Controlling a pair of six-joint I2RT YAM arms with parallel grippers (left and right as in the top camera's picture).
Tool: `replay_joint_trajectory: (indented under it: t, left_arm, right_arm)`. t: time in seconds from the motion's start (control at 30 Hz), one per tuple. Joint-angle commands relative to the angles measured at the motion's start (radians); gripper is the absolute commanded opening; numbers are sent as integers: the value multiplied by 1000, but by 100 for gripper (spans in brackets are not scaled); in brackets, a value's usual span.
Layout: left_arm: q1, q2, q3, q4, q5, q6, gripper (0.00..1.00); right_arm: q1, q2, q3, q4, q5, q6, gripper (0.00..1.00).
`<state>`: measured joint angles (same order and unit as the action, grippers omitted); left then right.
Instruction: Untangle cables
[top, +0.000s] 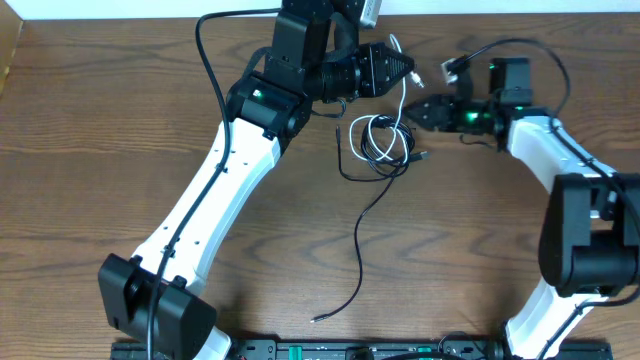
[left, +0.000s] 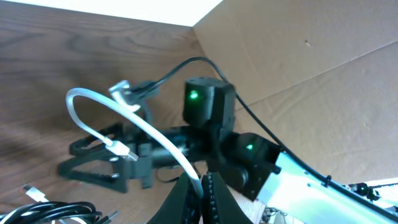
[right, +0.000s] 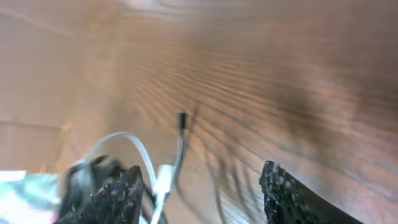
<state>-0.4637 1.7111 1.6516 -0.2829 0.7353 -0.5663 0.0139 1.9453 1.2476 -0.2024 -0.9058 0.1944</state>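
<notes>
The table is showing matt brown wood with open grain, the white cable is gleaming like smooth plastic, the black cables are looking duller, the cardboard wall is looking flat and papery, and the left arm's white shell is shining as glossy plastic.

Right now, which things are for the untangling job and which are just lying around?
For the job:
white cable, held in the left jaws
black cables, coiled on the table

Just there:
cardboard
the table itself
</notes>
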Motion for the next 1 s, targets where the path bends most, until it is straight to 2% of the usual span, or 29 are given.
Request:
replay_joint_trajectory:
  t: [0.0, 0.1, 0.17, 0.33, 0.47, 0.63, 0.7, 0.77, 0.8, 0.9, 0.97]
  left_arm:
    - [5, 0, 10, 8, 20, 23, 7]
    - [5, 0, 10, 11, 20, 23, 7]
    - [5, 0, 10, 15, 20, 23, 7]
    - [14, 0, 10, 15, 21, 23, 7]
    - [37, 0, 10, 16, 20, 19, 7]
    - [55, 0, 10, 24, 21, 11, 8]
    - [55, 0, 10, 31, 21, -5, 8]
    - [55, 0, 10, 31, 21, -14, 7]
    - [55, 0, 10, 30, 21, -14, 7]
    - [55, 0, 10, 31, 13, -10, 7]
    - [52, 0, 8, 29, -104, -10, 12]
  right_arm:
    - [-28, -19, 0, 34, -318, -135, 62]
    - [-11, -19, 0, 27, -408, -214, 70]
    - [5, -17, 0, -5, -392, -257, 70]
    - [27, -14, 0, -117, -265, -332, 68]
    - [29, -14, 0, -175, -264, -389, 66]
    - [71, -14, 0, -293, -263, -534, 60]
    - [94, -14, 0, -282, -232, -532, 49]
    - [103, -14, 0, -261, -201, -510, 32]
    - [103, -14, 0, -238, -160, -450, 20]
    - [95, -14, 0, -205, -102, -339, 9]
    - [93, -14, 0, -204, -103, -337, 4]
